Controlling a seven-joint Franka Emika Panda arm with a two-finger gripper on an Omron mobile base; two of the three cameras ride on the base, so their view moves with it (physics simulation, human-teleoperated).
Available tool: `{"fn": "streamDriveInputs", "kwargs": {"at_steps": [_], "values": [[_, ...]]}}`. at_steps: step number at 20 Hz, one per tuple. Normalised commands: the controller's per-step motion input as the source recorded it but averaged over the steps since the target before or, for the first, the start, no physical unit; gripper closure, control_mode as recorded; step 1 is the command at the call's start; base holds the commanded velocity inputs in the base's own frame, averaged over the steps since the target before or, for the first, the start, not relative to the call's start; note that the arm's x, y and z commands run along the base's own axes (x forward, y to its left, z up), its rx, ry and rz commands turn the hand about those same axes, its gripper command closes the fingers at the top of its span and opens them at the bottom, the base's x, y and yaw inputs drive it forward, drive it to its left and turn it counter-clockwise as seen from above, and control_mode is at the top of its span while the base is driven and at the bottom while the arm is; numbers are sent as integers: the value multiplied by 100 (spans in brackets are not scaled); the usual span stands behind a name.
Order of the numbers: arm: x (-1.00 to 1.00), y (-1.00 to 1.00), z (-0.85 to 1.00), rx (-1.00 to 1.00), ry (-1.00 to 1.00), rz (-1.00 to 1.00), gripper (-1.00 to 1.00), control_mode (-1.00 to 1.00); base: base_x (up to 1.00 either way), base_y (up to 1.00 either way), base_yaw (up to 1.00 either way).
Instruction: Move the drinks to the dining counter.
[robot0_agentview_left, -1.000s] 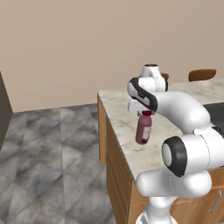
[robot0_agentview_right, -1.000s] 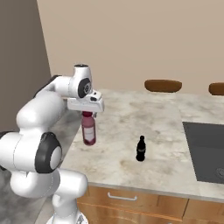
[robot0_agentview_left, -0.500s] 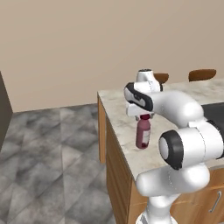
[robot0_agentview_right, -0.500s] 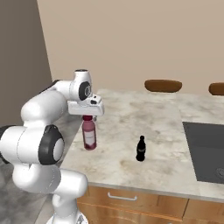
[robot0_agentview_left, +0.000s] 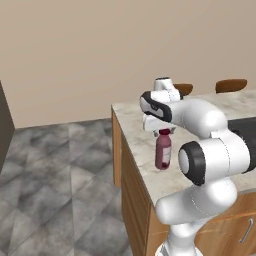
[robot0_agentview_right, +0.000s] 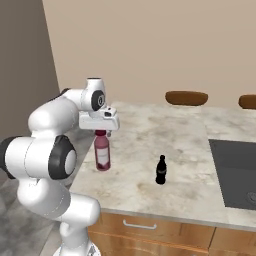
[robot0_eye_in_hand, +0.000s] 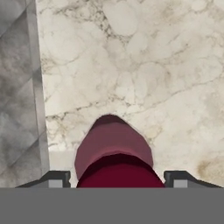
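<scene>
Juice bottle (robot0_agentview_right: 102, 152): dark red, red cap, upright on the dining counter (robot0_agentview_right: 150, 145), near its left end and not far from the front edge. Seen from the hand camera as juice bottle (robot0_eye_in_hand: 114, 155), cap between the two fingertips (robot0_eye_in_hand: 56, 179) with a gap on each side.

Gripper (robot0_agentview_right: 101, 131): directly above the cap, jaws apart, not clamped on anything; appears released, with fingertips level with the cap.

Cola bottle (robot0_agentview_right: 161, 170): slim, black, upright, further along the counter toward the sink (robot0_agentview_right: 235, 172), well apart from the juice bottle.

Stools (robot0_agentview_right: 186, 97): brown, round, beyond the far edge.

Risks, as judged:
- Sideways drift of the hand while at cap height: fingertip strikes cap, tips bottle; tall narrow shape, likely to topple and roll toward the near end or front edge, then to the floor (robot0_agentview_left: 55, 175).
- Lift not straight up: same contact, same result.
- Wide arm swing on departure: elbow or forearm sweeping past the cola bottle.
- Water bottle not located here; delivery unconfirmed.
</scene>
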Motion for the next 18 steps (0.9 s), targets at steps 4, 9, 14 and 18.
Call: {"fn": "streamDriveInputs", "kwargs": {"at_steps": [4,9,14,18], "values": [[-4,0,-5,0,0,1,-100,-100,0,0,0],[-10,0,7,0,-3,0,-100,-100,0,0,0],[-47,0,53,0,-21,0,-100,-100,0,0,0],[-52,0,62,0,-24,0,-100,-100,0,0,0]]}}
